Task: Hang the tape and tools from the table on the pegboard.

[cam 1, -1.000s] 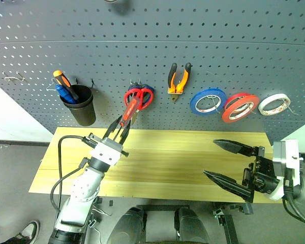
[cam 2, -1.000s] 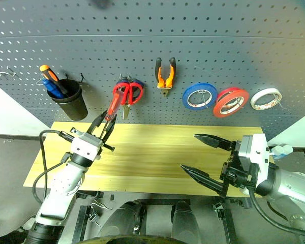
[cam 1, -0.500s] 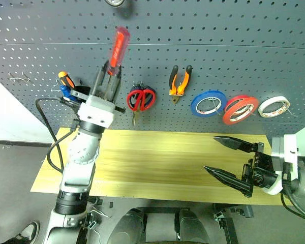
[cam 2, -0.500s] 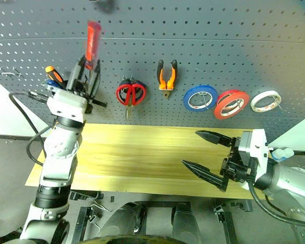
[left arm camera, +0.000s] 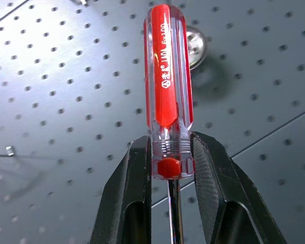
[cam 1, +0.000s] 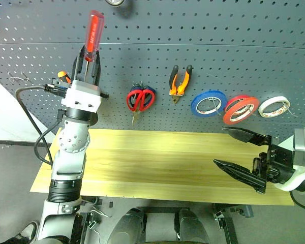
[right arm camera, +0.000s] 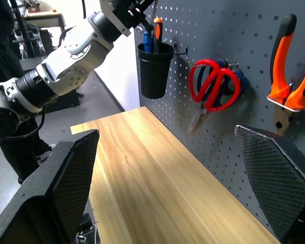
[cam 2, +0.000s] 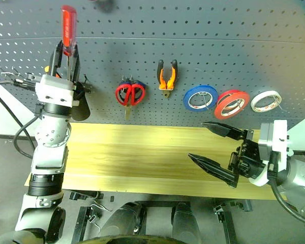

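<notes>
Grey floor (cam 1: 10, 168) beneath the setup; white wall panel (cam 1: 5, 112) at left; dark cables and metal brackets (cam 1: 99, 209) below.

- We see even, fairly bright indoor light across the pegboard (cam 1: 203, 46), with no harsh hot spots on it in the head views.
- Our head views bend straight lines: the pegboard's seam curves downward towards both side edges.
- The table (cam 1: 157, 162) carries a soft, darker band across its middle.
- The pliers (cam 1: 179, 80) and tape rolls cast only short, faint shadows on the panel.
- In our left wrist view the screwdriver (left arm camera: 168, 91) handle is sharp, with thin glare lines along its clear plastic; the pegboard behind softens towards the lower corners.
- In our right wrist view a bright streak of light runs along the tabletop, and the near fingers (right arm camera: 66, 193) look fairly sharp.
</notes>
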`<state>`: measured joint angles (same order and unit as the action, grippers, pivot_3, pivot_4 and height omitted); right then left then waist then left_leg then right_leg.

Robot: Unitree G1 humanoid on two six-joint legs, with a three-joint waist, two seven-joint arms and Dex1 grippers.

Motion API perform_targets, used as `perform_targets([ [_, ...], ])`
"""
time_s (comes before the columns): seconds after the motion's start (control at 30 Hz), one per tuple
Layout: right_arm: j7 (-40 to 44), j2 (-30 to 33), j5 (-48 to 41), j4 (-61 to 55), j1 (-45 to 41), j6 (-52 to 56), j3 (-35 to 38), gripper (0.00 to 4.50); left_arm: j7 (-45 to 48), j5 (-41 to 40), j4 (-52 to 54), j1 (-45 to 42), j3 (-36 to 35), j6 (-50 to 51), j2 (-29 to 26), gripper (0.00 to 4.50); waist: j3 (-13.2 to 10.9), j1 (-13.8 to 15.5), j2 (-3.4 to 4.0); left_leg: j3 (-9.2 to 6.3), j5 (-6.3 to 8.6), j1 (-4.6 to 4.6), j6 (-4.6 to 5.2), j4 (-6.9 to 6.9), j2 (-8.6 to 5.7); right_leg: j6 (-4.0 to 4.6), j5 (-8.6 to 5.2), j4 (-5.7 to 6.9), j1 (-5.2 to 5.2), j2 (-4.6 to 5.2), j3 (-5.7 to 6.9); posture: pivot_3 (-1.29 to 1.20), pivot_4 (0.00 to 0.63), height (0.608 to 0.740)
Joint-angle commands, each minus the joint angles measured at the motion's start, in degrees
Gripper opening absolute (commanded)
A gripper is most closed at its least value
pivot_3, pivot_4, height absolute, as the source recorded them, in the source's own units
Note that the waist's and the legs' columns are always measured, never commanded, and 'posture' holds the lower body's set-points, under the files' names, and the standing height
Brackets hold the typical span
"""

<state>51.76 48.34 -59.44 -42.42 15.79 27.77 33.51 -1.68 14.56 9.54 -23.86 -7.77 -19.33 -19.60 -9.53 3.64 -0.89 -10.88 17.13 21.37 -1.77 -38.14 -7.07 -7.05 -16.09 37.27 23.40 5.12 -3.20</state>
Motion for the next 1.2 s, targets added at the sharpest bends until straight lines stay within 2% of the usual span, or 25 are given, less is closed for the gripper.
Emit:
perform_targets([
  [0.03, 1.0, 1.6, -2.1, 0.3, -0.8, 0.6, 2.8, 4.5, -2.0, 1.4, 1.1, 1.0, -2.4, -0.5, -0.9, 0.78, 0.0, 0.0, 0.0, -0.01, 0.0, 0.0, 0.0, 0.01, 0.0, 0.0, 0.0, 0.0, 0.0, 0.0, 0.0, -0.01, 0.177, 0.72],
  [0.3, 1.5, 4.1, -7.3, 0.4, -3.6, 2.7, 4.6, 4.5, -3.9, 2.1, -2.0, 0.4, -4.1, -0.4, -2.4, 0.78, -0.6, 0.1, -0.21, -0.03, 0.03, 0.03, 0.06, 0.01, 0.02, 0.0, 0.0, -0.04, 0.0, 0.02, 0.01, 0.0, 0.232, 0.72],
  [0.7, 0.0, 6.9, -14.1, -0.7, -4.4, 7.0, 8.5, 4.5, -3.7, 0.6, -4.6, -1.5, -2.1, -2.2, -1.8, 0.78, -4.2, 0.1, -0.49, 0.05, 0.11, 0.23, 0.19, 0.08, 0.02, 0.01, -0.01, -0.2, 0.16, 0.23, 0.02, -0.03, 0.3, 0.72],
  [0.87, -0.7, 7.4, -15.6, -1.5, -3.0, 8.6, 11.0, 4.5, -3.1, -0.2, -2.6, 0.7, -1.6, -0.9, -0.2, 0.78, -5.1, 0.0, -0.53, 0.06, 0.12, 0.28, 0.2, 0.1, 0.02, 0.01, -0.01, -0.23, 0.22, 0.26, 0.03, -0.05, 0.306, 0.72],
  [1.07, -0.6, 8.4, -15.9, -1.1, -2.5, 9.8, 13.4, 4.5, -2.7, -0.6, 1.4, 4.8, -2.6, 0.8, 1.1, 0.78, -5.4, -0.3, -0.68, 0.15, 0.07, 0.96, 0.12, 0.04, 0.02, 0.0, 0.01, -0.14, 0.97, 0.3, 0.05, -0.06, 0.31, 0.72],
  [1.2, -0.7, 9.0, -16.0, -0.9, -3.2, 10.0, 13.3, 4.5, -2.8, -0.4, 2.8, 5.9, -3.1, 1.5, 1.3, 0.78, -5.6, -0.2, -0.77, 0.14, 0.03, 1.02, 0.04, 0.05, 0.02, 0.0, 0.01, -0.15, 1.03, 0.32, 0.11, -0.06, 0.31, 0.72],
])
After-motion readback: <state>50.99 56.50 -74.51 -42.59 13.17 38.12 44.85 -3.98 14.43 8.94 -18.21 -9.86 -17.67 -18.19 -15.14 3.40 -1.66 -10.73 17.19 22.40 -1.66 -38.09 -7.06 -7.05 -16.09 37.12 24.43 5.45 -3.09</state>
